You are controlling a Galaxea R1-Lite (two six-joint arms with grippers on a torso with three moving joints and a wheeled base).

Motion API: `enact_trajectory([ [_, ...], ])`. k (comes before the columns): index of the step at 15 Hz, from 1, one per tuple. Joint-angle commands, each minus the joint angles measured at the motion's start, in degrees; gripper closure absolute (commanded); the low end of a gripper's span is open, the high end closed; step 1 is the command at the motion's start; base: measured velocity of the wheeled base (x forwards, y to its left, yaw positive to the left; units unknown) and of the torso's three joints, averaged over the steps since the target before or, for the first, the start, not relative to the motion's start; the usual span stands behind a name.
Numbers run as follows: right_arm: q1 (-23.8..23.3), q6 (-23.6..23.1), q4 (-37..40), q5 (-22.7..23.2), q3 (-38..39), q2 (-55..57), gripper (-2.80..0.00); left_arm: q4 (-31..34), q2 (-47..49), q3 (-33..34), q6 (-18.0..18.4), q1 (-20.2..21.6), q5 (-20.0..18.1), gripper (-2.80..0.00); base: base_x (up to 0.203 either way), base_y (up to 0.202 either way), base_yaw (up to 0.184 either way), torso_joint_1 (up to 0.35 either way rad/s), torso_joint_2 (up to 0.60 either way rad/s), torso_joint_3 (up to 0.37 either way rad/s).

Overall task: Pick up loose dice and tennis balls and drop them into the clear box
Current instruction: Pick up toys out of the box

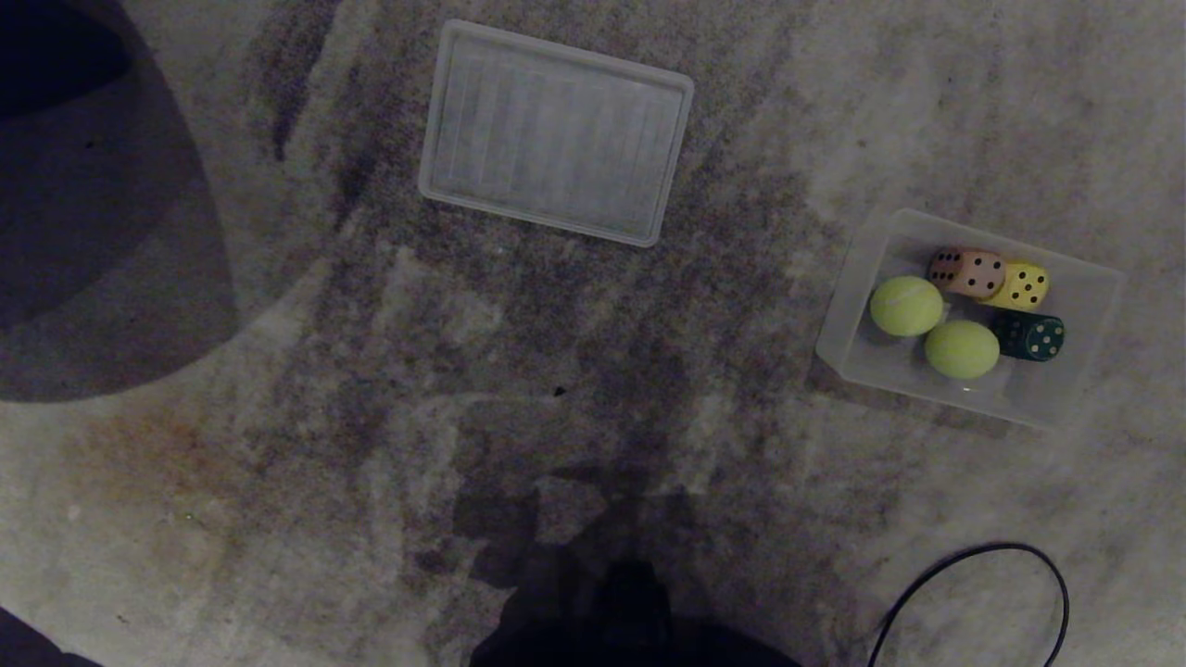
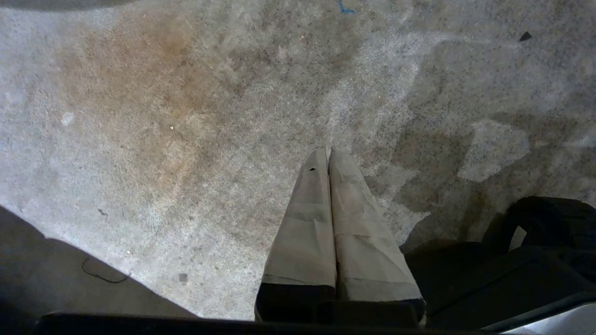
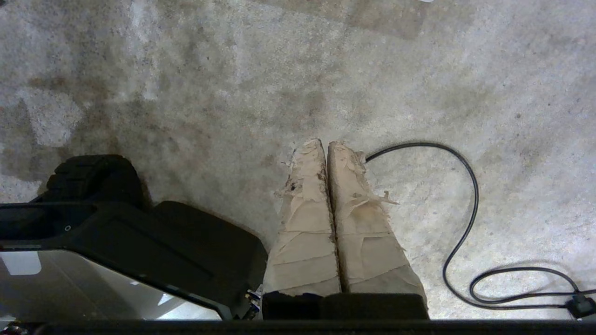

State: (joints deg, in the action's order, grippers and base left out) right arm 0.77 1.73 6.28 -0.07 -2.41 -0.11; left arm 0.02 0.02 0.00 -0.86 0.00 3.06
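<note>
Both end effectors (image 2: 328, 153) (image 3: 325, 145) closed, floorward.

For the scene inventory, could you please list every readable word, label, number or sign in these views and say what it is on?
No words, labels, brands or numerals are readable in any view.
The dice in the clear box show only dot pips.
The lid shows only ribs.

the black cable (image 1: 973, 593) is running off the bottom edge of the head view, so its ends are staying out of sight there. a dark rounded shape (image 1: 102, 222) is getting clipped by the left edge, too dim to name. the robot's dark body (image 1: 630, 630) is being cut by the bottom edge. inside the clear box (image 1: 1093, 306), the dark die (image 1: 1030, 335) is sitting beside a tennis ball (image 1: 962, 349).
</note>
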Motion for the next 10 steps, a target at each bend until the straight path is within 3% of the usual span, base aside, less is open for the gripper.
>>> enact_trajectory([
  [1, 0.0, 0.0, 0.1, 0.0, 0.0, 0.1, 0.00, 0.0, 0.1, 0.1, 0.2, 0.0, 0.0, 0.00, 0.000, 0.000, 0.000, 0.000, 0.00, 0.000],
  [7, 0.0, 0.0, 0.1, 0.0, 0.0, 0.1, 0.00, 0.0, 0.1, 0.1, -0.5, 0.0, 0.0, 0.00, 0.000, 0.000, 0.000, 0.000, 0.00, 0.005],
  [10, -0.1, 0.0, 0.1, 0.0, 0.0, 0.1, 0.00, 0.0, 0.1, 0.1, -0.5, 0.0, 0.0, 0.00, 0.000, 0.000, 0.000, 0.000, 0.00, 0.153],
])
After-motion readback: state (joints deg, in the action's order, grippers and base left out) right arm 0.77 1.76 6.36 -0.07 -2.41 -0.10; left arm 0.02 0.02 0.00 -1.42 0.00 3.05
